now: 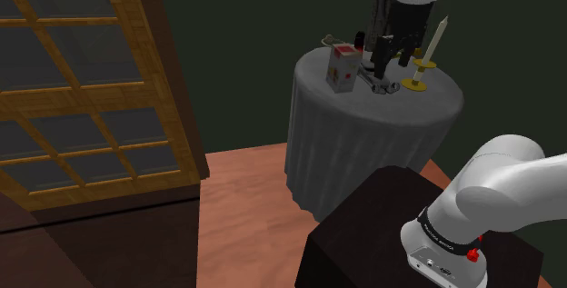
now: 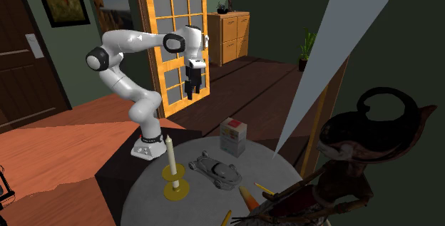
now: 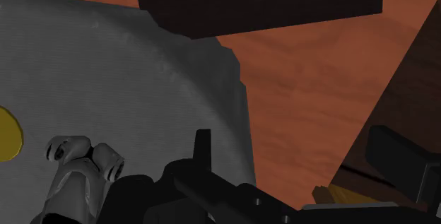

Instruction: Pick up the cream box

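The small cream box with a little red on it [image 1: 343, 66] stands upright on the round surface covered with a grey cloth [image 1: 363, 141]. It is close to the edge at the shoulder view's left. Its long side points up, so it is taller than it is wide. The black two-finger tool [image 1: 386, 54] hangs in the air above the surface. Its two fingers are spread apart, with nothing between them. In the shoulder view the box is to the left of the tool and lower down. Just below the tool in that view lies a little grey toy car [image 1: 380, 83]. A pale candle in a yellow holder [image 1: 420, 70] stands on the far side of the tool from the box. I think the tool must move sideways toward the box, go down, and put one finger on each flat side. It should keep away from the car.
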{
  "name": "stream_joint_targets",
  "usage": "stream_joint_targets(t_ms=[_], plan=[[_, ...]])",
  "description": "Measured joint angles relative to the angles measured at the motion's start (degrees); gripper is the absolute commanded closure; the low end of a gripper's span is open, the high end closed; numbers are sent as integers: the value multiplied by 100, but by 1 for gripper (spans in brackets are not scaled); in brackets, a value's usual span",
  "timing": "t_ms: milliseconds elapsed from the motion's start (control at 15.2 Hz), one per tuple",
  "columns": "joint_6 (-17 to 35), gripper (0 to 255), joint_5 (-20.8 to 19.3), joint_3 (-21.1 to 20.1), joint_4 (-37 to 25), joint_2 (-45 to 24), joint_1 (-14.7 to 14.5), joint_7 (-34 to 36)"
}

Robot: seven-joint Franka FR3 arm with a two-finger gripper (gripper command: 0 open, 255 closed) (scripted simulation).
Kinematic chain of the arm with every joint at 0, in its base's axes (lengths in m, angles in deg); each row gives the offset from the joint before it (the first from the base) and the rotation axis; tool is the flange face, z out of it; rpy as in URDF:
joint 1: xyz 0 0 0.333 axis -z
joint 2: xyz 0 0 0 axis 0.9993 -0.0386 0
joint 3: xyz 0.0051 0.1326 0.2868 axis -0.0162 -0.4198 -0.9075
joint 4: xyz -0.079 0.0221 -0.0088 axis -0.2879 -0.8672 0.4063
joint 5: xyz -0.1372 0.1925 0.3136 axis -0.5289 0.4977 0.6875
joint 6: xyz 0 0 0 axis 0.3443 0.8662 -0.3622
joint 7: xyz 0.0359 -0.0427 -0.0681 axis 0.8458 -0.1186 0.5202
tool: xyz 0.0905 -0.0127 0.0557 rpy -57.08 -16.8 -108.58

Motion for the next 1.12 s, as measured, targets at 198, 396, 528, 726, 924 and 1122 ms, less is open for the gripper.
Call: stream_joint_targets(t_ms=[198, 396, 528, 726, 924, 1122], plan=[[126, 0, -33, 86, -136, -249, 35, -52], [410, 0, -62, 249, -455, -827, 94, -137], [617, 0, -81, 389, -681, -1242, 140, -230], [806, 0, -60, 572, -1143, -1865, 191, -361], [1009, 0, -7, 761, -1582, -2482, 245, -517], [1164, 0, 97, 937, -2070, -3111, 302, -685]])
